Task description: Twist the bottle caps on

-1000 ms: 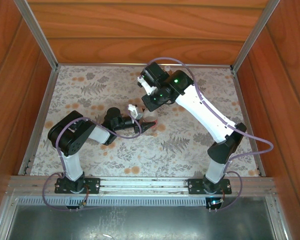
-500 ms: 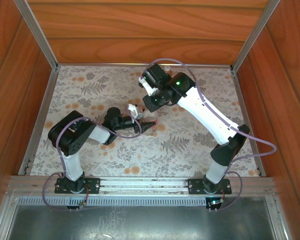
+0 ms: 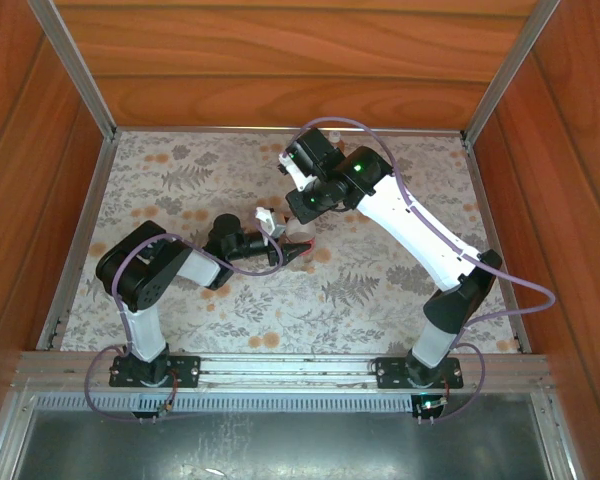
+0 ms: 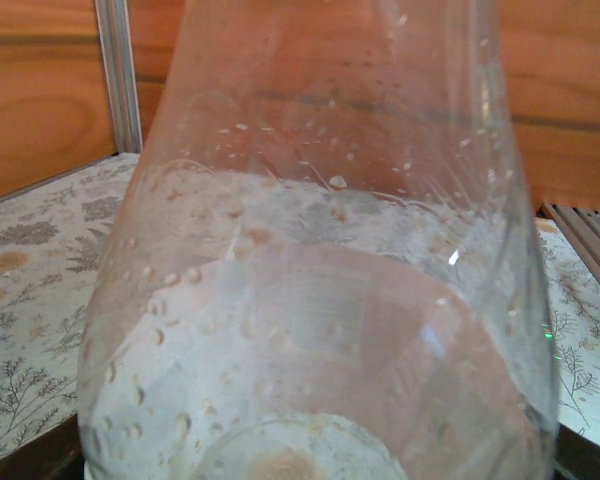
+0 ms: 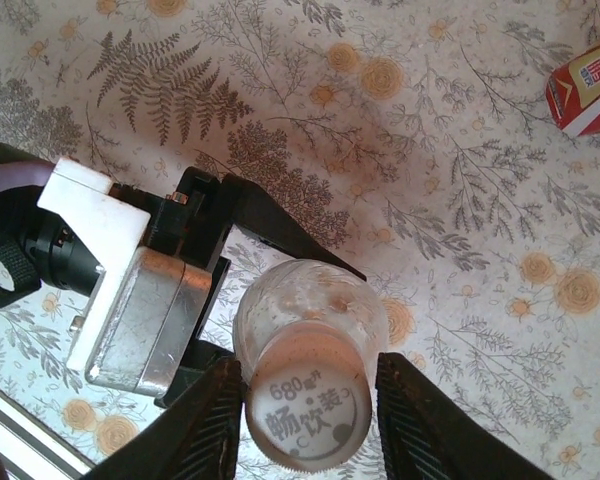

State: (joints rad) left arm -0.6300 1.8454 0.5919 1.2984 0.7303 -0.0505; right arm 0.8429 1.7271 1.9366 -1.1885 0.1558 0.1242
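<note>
A clear bottle (image 5: 310, 310) stands upright on the table, and my left gripper (image 4: 310, 465) is shut on its body. The left gripper's black fingers (image 5: 280, 225) flank it low down. On the neck sits a white bottle cap (image 5: 307, 412) with printed writing. My right gripper (image 5: 310, 418) hangs over it from above, open, one finger on each side of the cap with a thin gap at either edge. In the left wrist view the bottle's wet wall (image 4: 320, 260) is right up against the lens. A second bottle (image 5: 585, 78), with a red-and-white label, stands at the far edge.
The flowered table cover (image 3: 180, 190) is ringed by wooden walls (image 3: 300, 70) and aluminium rails (image 3: 75, 70). The left arm's silver and white wrist block (image 5: 130, 290) sits right beside the held bottle. Bare cover lies to the right (image 5: 480, 260).
The right arm's wrist has shifted slightly right above the bottle. The left arm and the bottle have stayed put.
</note>
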